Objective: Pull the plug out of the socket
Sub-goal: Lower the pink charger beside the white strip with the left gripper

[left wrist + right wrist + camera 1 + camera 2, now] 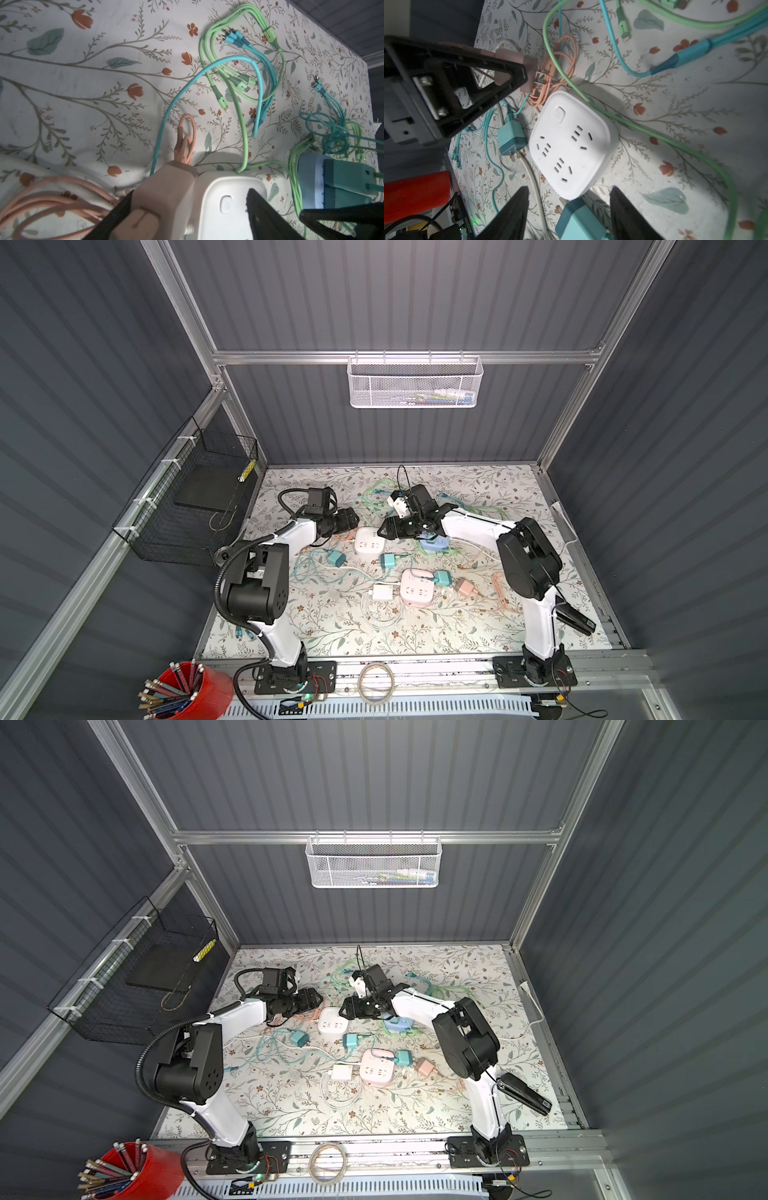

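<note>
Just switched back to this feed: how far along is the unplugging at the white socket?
Done: the pink plug is out of the white socket, prongs bare, every slot empty. In hand: the left gripper stands open around that plug; the right gripper hovers open at the socket's edge. Left: a teal plug seemingly sits in the blue socket.

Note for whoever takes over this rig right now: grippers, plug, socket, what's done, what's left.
Left gripper: open; pink plug between the wide jaws, prongs bare, out of the white socket.
Right gripper: open, empty, hovering at that socket's edge.
White socket: on the table, every slot empty.
Done: plug pulled out.
Left: probably just clear both arms away.
</note>
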`<state>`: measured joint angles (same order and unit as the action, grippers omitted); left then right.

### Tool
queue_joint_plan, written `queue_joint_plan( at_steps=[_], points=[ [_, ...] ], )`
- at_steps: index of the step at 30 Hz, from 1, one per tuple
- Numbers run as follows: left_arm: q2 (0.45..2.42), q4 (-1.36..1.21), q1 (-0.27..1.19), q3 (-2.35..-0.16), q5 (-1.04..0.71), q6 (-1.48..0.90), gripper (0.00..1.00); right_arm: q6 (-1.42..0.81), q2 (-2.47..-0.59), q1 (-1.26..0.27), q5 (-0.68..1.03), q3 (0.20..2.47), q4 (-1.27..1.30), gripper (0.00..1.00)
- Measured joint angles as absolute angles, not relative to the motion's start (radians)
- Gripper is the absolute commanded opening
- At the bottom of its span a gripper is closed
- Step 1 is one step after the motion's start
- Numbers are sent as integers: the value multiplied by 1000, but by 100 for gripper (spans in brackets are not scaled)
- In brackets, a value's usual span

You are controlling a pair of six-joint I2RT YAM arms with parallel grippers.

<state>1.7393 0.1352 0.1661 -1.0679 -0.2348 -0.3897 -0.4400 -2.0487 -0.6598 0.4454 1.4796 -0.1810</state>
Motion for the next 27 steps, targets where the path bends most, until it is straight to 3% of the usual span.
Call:
queue_joint_plan(
  at_steps=[14, 20, 23, 27],
  points=[
    [1719, 237, 150, -1069, -292, -405, 85, -437, -2008, -641, 445, 1446, -189, 65],
    [1720, 247, 129, -1071, -376, -413, 78, -438, -2008, -641, 445, 1443, -189, 65],
    [1724, 245, 121, -1071, -412, -424, 68, -438, -2008, -641, 445, 1443, -189, 65],
    [1740, 235, 108, -1072, -451, -447, 47, -438, -2008, -641, 445, 1443, -189, 65]
  ],
)
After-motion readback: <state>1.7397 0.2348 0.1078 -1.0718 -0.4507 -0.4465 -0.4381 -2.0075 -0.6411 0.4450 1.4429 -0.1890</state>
